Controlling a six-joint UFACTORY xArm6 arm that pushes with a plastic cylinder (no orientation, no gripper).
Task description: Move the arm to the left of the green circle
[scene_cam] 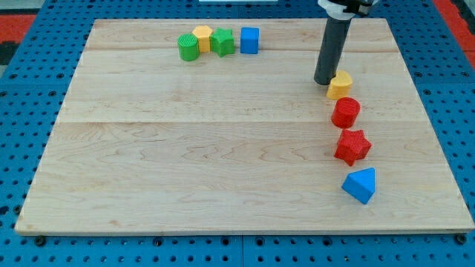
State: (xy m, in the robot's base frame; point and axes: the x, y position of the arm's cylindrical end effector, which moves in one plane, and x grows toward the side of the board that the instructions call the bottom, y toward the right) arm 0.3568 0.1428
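Observation:
The green circle (188,47) stands near the view's top, left of centre, at the left end of a row of blocks. My tip (324,81) is on the board far to the view's right of it and a little lower. It touches or nearly touches the left side of the yellow heart (340,85).
Right of the green circle stand a yellow block (202,36), a green star (222,42) and a blue cube (249,40). Below the yellow heart lie a red cylinder (345,113), a red star (352,145) and a blue triangle (360,185). The wooden board (185,148) lies on a blue pegboard.

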